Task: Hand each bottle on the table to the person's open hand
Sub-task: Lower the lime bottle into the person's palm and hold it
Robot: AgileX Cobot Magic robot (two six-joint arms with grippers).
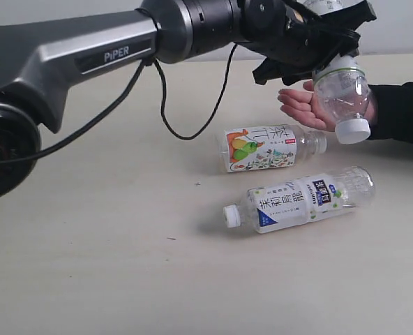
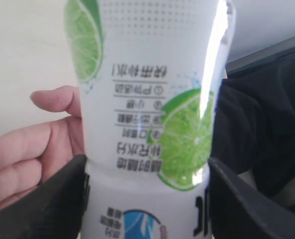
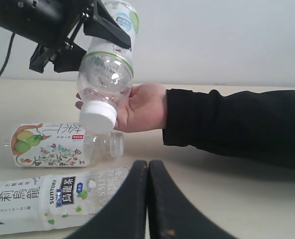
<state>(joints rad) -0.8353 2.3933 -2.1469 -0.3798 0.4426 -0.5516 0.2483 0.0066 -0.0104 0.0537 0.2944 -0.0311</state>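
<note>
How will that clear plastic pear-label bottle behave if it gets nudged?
Probably rolls: the clear pear-label plastic bottle lies on its side on the flat beige table. Likely light and easily dented, since it looks empty.

Clear plastic bottle with a green lime label [image 2: 147, 99], close to the lens, clamped at its lower part between the two black fingers [image 2: 53, 204] of the left gripper [image 2: 147, 199]. Bare light-skinned open hand [image 2: 33, 144] just behind it on one side, black fabric sleeve [image 2: 257, 134] on the other.
</note>
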